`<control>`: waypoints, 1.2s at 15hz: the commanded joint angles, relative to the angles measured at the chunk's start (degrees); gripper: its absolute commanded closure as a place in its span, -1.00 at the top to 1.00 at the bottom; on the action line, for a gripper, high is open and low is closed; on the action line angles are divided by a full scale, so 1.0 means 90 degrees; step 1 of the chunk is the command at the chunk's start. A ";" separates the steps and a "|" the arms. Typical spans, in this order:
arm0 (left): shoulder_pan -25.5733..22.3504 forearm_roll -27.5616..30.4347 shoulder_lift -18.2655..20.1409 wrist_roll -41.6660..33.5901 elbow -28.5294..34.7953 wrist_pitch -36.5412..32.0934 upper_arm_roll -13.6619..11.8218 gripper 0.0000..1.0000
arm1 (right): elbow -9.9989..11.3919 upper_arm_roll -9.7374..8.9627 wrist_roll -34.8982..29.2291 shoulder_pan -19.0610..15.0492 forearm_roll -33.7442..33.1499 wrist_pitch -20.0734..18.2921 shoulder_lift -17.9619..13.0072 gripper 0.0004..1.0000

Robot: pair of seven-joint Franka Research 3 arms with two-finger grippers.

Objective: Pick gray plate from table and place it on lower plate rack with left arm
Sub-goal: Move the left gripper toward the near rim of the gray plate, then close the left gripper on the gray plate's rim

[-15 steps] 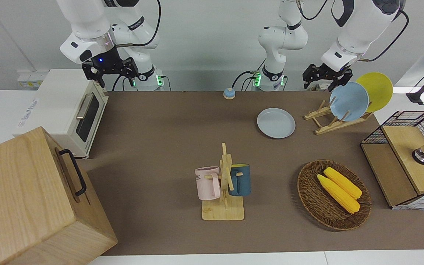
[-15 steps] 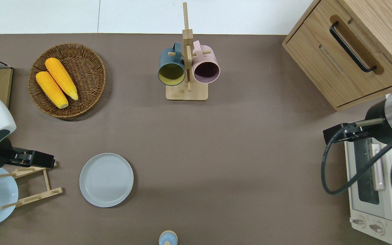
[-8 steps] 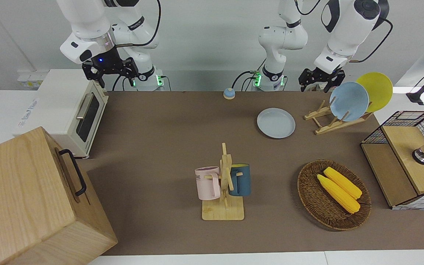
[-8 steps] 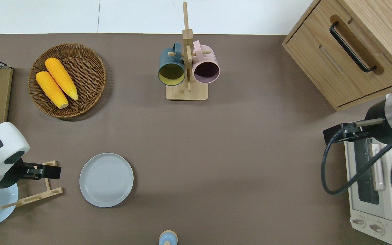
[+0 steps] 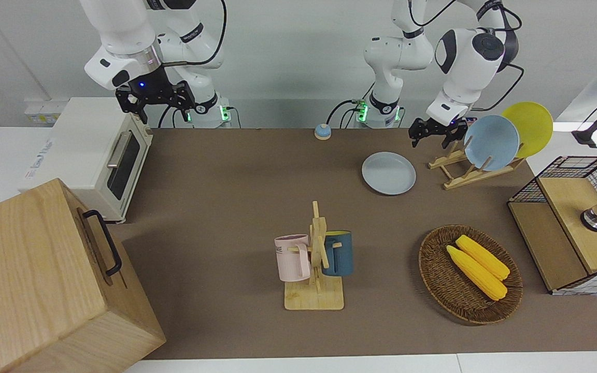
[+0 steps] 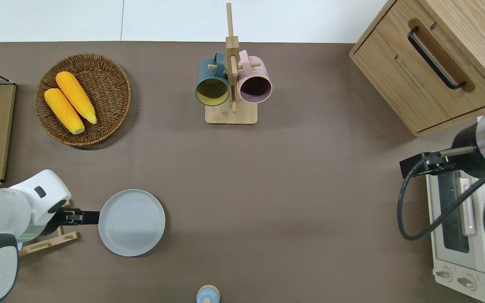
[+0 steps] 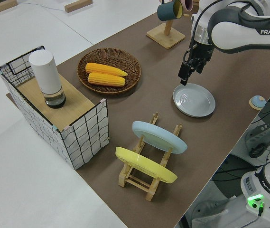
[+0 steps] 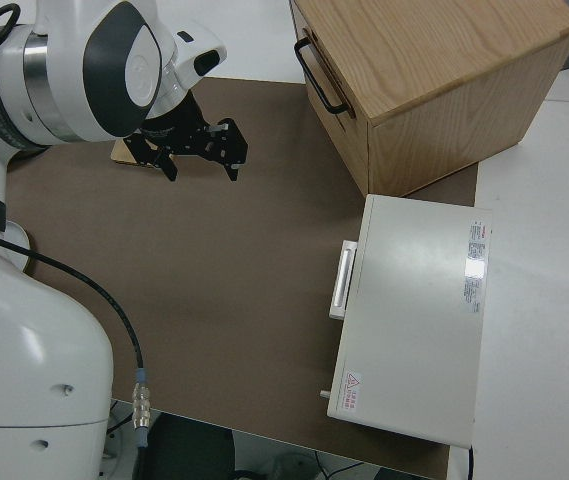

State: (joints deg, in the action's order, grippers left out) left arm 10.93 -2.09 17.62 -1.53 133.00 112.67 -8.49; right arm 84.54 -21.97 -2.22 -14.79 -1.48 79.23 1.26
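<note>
- Plate (image 6: 131, 222) lies flat on the surface (image 6: 293, 176), untouched.
- Left gripper (image 6: 86, 217) has swung from the rack (image 5: 464, 171) to its rim; jaws wide open.
- Grasp seems imminent.

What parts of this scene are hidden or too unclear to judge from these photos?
- Whether the left pincer touches the pale gray round plate: the overhead view shows it at the rim, height unclear.
- The light-wood plate rack: mostly covered by the left arm in the overhead view.
- The white toaster oven: cut by the overhead view's edge, crossed by the parked right arm.
- The lettering on the pink mug: too small in the front view.
</note>
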 commanded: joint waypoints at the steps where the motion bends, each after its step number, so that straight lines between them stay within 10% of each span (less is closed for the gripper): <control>1: -0.0023 -0.0149 0.0317 0.0151 0.0846 0.0770 -0.0062 0.98 | -0.0048 -0.0128 -0.0075 -0.0154 -0.0041 -0.0083 -0.0013 0.97; 18: -0.0258 -0.0149 -0.0365 0.0141 0.2283 0.3105 -0.0072 0.98 | -0.0048 -0.0137 -0.0075 -0.0154 -0.0041 -0.0083 -0.0013 0.97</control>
State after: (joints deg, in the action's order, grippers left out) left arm 9.03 -2.10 16.08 -1.10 151.83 136.75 -9.06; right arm 84.54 -21.97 -2.22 -14.79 -1.48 79.23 1.26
